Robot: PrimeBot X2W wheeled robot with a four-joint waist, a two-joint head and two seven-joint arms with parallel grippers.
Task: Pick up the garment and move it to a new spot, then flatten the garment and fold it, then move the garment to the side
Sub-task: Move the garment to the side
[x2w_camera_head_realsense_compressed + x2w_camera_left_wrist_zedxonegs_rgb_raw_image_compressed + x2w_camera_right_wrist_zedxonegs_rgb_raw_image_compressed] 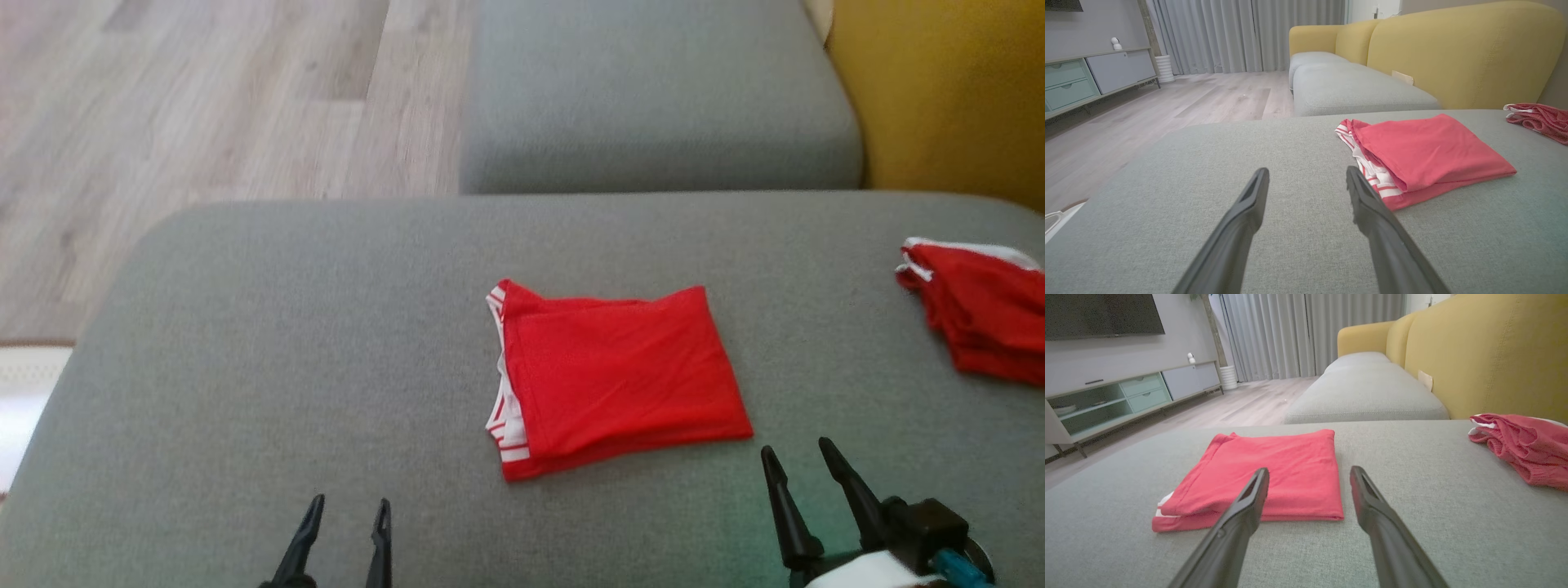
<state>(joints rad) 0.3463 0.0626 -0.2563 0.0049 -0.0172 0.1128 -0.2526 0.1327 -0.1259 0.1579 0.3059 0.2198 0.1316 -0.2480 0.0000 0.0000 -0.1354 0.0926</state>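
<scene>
It was a living room with a pale wood floor (204, 106), long grey curtains (1229, 32) at the far end and a low cabinet (1086, 77) along the wall under a dark television (1098, 312). The robot faced a wide grey seat cushion (286, 343) of a sofa with a mustard-yellow back (947, 90). A second grey cushion (653, 90) lay beyond the first one, against the same back.

The garment (629, 376) lay about the middle of the near cushion, folded into a rough rectangle of several layers. It was bright red, and a band of white with red stripes peeked out along the edge on the robot's left. Its top layer looked fairly smooth, with a few faint creases.

Well apart from it, towards the robot's right and close to the yellow back, sat another red piece of clothing (988, 318) with a white edge, bunched rather than neatly folded.

The left hand (350, 501) was low at the near side of the cushion, to the left of the garment and clear of it, its two dark fingers spread and holding nothing. The right hand (796, 446) was just beside the garment's near right corner, its fingers also spread and empty, pointing away from the robot. Neither hand touched the cushion.
</scene>
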